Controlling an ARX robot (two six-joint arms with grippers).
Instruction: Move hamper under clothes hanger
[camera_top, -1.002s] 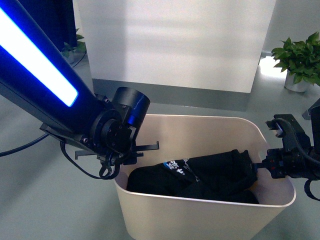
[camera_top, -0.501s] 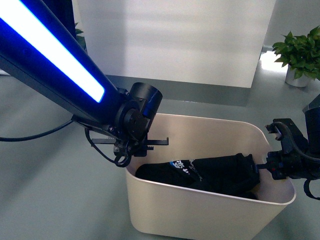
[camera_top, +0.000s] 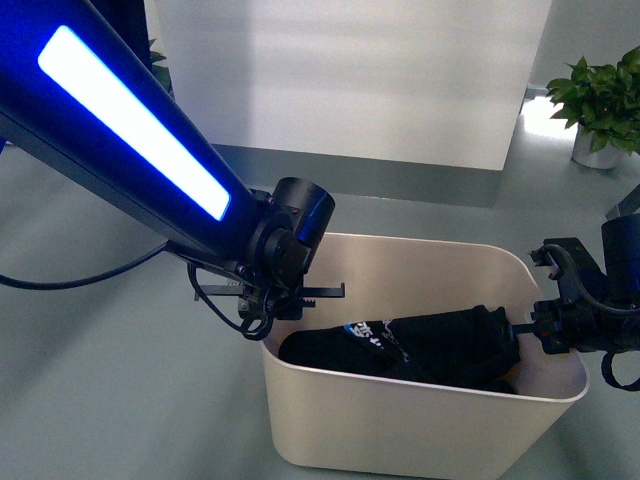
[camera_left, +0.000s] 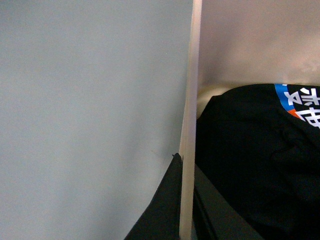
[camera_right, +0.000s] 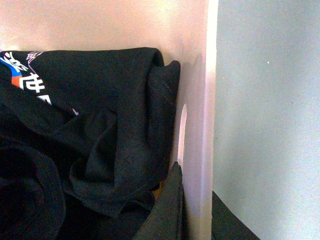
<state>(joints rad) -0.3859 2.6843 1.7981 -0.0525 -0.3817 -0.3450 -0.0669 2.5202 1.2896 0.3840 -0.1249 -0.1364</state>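
The beige hamper (camera_top: 400, 425) sits on the grey floor in the front view, with black clothes (camera_top: 420, 345) bearing a blue and white print inside. My left gripper (camera_top: 272, 302) is shut on the hamper's left rim; in the left wrist view the wall (camera_left: 189, 100) runs between its two dark fingers (camera_left: 162, 210). My right gripper (camera_top: 548, 335) is shut on the right rim; in the right wrist view the wall (camera_right: 205, 125) with its slot handle stands between the fingers (camera_right: 167, 210). The clothes hanger is out of view.
A white panel wall (camera_top: 340, 80) with a grey base stands behind the hamper. A potted green plant (camera_top: 600, 100) is at the far right. A dark cable (camera_top: 80, 275) trails over the floor at left. Grey floor (camera_left: 90, 120) surrounds the hamper.
The hamper's left end and the left gripper have shifted to the right in the front view. The left arm has swung further into view. The clothes stay inside.
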